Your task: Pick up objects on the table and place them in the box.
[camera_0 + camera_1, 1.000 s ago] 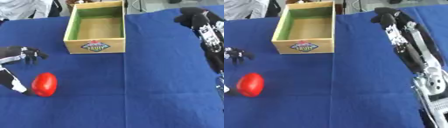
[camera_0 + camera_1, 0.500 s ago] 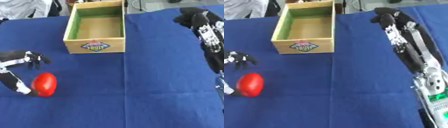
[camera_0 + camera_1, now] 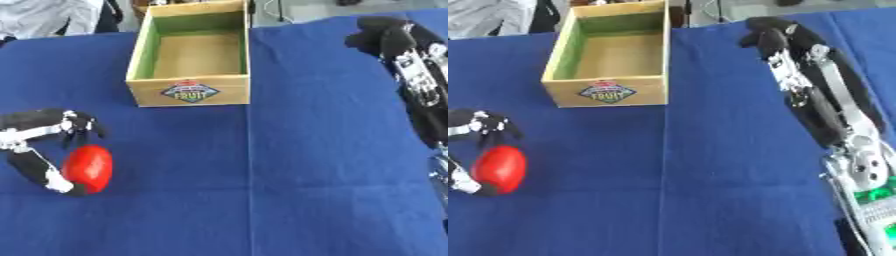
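A red oval object (image 3: 88, 168) lies on the blue cloth at the left. My left hand (image 3: 42, 123) arches over it, open: the fingers (image 3: 80, 125) hang just above its upper end, and the thumb (image 3: 35, 170) runs down its left side to its lower end. The wooden box (image 3: 147, 96), with green inner walls and a fruit label on its front, stands at the back centre, and only its bare floor shows inside. My right hand (image 3: 765, 31) hovers at the far right, level with the box, its fingers relaxed and holding nothing.
The blue cloth (image 3: 262, 190) covers the whole table. My right forearm (image 3: 824, 100) stretches along the right side from the lower corner. Beyond the far edge there is light clothing (image 3: 44, 15) at the top left.
My left hand has moved down and to the right, bringing its fingers close over the red object. The right arm and the box have not moved.
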Controlling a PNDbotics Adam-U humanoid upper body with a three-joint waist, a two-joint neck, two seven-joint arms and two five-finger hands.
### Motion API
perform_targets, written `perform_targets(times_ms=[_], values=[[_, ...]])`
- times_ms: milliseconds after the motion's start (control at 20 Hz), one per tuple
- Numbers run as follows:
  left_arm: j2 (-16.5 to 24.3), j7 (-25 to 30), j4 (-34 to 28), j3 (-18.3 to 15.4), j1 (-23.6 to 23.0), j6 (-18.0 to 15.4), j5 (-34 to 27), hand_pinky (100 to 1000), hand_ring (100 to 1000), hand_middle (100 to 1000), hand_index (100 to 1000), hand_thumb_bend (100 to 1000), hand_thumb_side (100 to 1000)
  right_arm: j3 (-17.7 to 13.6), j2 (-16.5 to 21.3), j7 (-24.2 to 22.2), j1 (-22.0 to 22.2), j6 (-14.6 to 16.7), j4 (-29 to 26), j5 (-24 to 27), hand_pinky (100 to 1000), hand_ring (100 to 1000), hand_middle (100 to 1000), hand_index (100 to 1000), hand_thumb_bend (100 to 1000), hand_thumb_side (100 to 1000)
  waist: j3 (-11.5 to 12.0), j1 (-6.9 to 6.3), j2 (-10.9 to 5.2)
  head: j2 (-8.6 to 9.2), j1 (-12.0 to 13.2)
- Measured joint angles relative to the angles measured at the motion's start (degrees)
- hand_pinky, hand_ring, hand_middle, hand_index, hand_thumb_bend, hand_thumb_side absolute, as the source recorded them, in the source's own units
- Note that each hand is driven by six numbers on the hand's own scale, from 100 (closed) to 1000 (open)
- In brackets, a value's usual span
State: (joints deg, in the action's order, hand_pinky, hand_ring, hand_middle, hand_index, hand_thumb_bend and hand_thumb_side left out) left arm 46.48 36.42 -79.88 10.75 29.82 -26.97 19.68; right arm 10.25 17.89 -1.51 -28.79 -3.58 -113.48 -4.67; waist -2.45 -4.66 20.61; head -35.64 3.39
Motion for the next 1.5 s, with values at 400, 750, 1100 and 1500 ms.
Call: perform_targets(times_ms=[400, 750, 1100, 1500], values=[[-0.65, 0.32, 0.60, 0.20, 0.45, 0.32, -0.50, 224, 410, 497, 754, 663, 400, 0.00, 0.00, -0.14, 0.00, -0.14, 0.00, 0.04, 915, 834, 667, 825, 100, 829, -0.13, -0.06, 0.11, 0.01, 0.02], [-0.65, 0.52, 0.54, -0.46, 0.50, 0.52, -1.48, 100, 310, 415, 684, 440, 378, 0.00, -0.02, -0.20, 0.01, -0.24, 0.00, 0.04, 915, 834, 667, 824, 100, 828, -0.11, 0.04, 0.11, 0.01, 0.02], [-0.64, -0.95, -0.29, -1.54, 0.51, -0.96, -1.93, 100, 249, 354, 583, 310, 404, 0.00, -0.05, 0.03, 0.01, -0.41, 0.00, 0.04, 914, 834, 667, 824, 100, 832, 0.05, 0.23, 0.04, 0.01, 0.07], [0.45, -2.41, -4.97, -4.58, 0.74, -2.42, -4.67, 100, 246, 357, 561, 265, 444, -0.01, 0.03, 0.28, 0.00, -0.25, 0.00, 0.04, 916, 834, 667, 824, 100, 833, 0.73, 0.06, -0.13, -0.04, 0.08]])
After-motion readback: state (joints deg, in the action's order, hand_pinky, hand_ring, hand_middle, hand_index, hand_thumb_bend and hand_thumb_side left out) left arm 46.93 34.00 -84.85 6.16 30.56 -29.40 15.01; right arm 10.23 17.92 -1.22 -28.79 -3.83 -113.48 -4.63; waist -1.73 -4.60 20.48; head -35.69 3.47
